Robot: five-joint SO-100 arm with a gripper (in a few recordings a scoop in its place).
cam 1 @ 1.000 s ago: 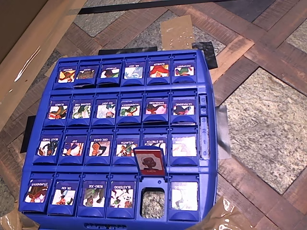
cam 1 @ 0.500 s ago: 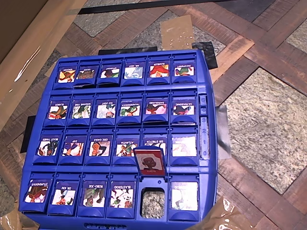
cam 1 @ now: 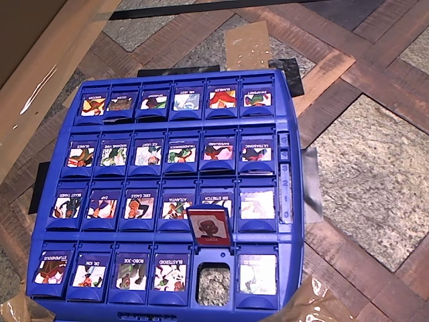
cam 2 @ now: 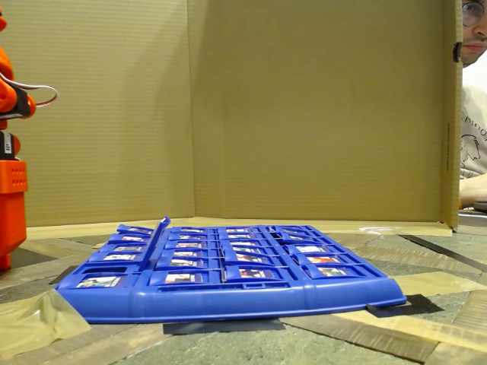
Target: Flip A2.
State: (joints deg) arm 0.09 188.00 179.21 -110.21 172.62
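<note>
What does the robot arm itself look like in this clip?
In the fixed view, part of the arm shows at the left edge: bright orange blocky plastic segments with black parts between them and a thin light-coloured cable looping out near the top. Its fingers cannot be made out.

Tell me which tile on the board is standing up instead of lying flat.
The red-faced tile, at the bottom row's fifth slot from the left in the overhead view. It alone stands raised, leaving an open hole below it; the others, including the ROBO-JOE tile, lie flat.
</note>
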